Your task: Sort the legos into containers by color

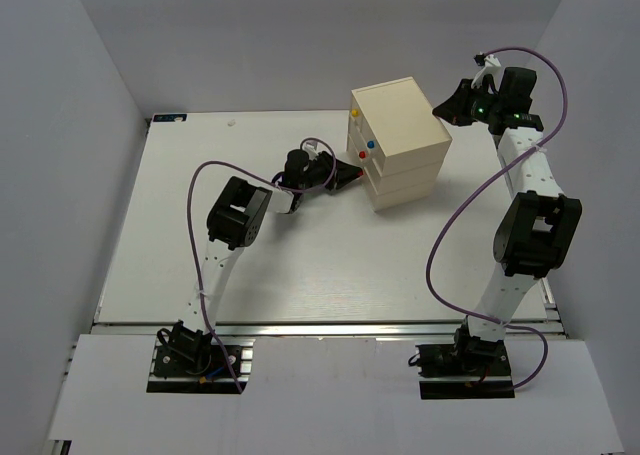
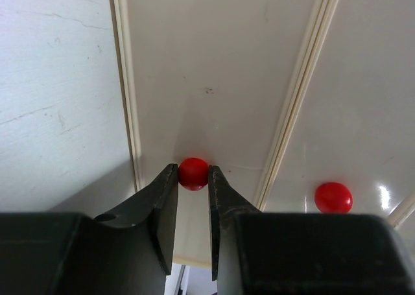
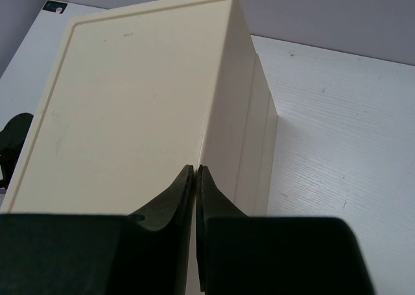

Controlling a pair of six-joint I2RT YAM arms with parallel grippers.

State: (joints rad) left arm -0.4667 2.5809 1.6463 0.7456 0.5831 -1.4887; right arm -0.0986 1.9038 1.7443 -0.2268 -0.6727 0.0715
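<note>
The cream three-tier chest (image 1: 400, 140) stands at the back middle of the table, its knobbed drawer fronts facing left. My left gripper (image 1: 352, 173) is at the lower part of that front. In the left wrist view its fingertips (image 2: 193, 172) are closed on a small red knob (image 2: 193, 174) of one drawer. A second red knob (image 2: 333, 197) sits on the neighbouring drawer. My right gripper (image 1: 441, 108) is shut and empty, just over the chest's top right edge (image 3: 196, 169). No legos show in any view.
A yellow knob (image 1: 356, 112), a blue knob (image 1: 371, 145) and a red knob (image 1: 363, 156) show on the chest front. The white table (image 1: 200, 265) ends at walls left, back and right. Purple cables loop from both arms.
</note>
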